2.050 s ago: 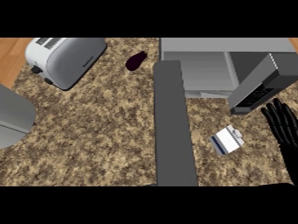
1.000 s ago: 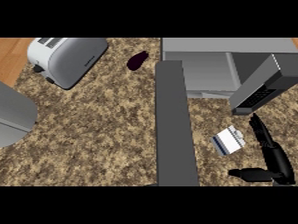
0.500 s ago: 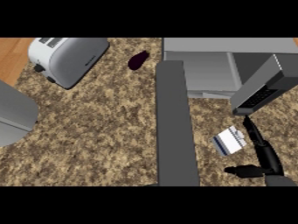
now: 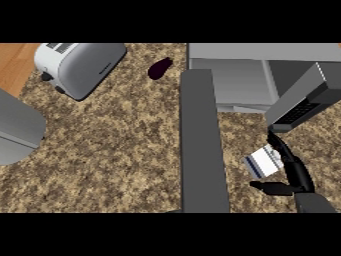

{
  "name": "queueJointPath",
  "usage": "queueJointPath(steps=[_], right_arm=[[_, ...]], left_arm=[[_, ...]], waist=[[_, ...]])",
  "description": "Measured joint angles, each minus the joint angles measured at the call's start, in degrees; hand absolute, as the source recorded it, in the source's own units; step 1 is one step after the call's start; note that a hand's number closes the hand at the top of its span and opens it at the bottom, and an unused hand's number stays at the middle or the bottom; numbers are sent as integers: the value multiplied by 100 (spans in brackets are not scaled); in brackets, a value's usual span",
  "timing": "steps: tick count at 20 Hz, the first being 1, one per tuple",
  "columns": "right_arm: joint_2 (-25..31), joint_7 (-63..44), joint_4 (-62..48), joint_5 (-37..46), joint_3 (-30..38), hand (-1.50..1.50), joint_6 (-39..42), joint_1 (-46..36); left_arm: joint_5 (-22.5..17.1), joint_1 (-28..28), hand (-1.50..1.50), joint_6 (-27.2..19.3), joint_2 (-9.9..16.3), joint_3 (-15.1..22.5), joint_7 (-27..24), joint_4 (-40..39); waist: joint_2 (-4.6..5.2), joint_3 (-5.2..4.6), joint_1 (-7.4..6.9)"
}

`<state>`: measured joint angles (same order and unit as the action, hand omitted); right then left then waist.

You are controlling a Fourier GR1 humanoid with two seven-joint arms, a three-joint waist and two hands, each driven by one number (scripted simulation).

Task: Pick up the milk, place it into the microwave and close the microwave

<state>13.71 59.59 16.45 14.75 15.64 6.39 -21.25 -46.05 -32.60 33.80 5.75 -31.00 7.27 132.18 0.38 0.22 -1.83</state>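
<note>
Looking down on a speckled stone counter (image 4: 114, 150): at the left a rounded silver toaster (image 4: 81, 66), then a small dark eggplant (image 4: 159, 68). A long grey door (image 4: 202, 145) swings out from the open boxy grey microwave (image 4: 261, 75). At the right lies the small white-and-blue milk carton (image 4: 262, 162), tilted on the counter. The right hand (image 4: 291, 172), black, stretches long fingers along the carton's right side, thumb spread below it, touching but not clasping.

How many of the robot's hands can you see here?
1: the right hand at the lower right, its fingers against the milk carton near the open microwave. The left hand is out of view.
</note>
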Motion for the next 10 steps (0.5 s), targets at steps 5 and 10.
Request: queueJointPath(steps=[5, 10], right_arm=[[10, 4, -202, -6, -22, 150, 133, -189], [-128, 99, -232, 61, -105, 150, 93, -266]], left_arm=[[-5, -13, -150, 129, -118, 69, -12, -9], [-28, -2, -150, 196, -84, 3, -5, -30]], waist=[[3, -4, -8], [4, -7, -19]])
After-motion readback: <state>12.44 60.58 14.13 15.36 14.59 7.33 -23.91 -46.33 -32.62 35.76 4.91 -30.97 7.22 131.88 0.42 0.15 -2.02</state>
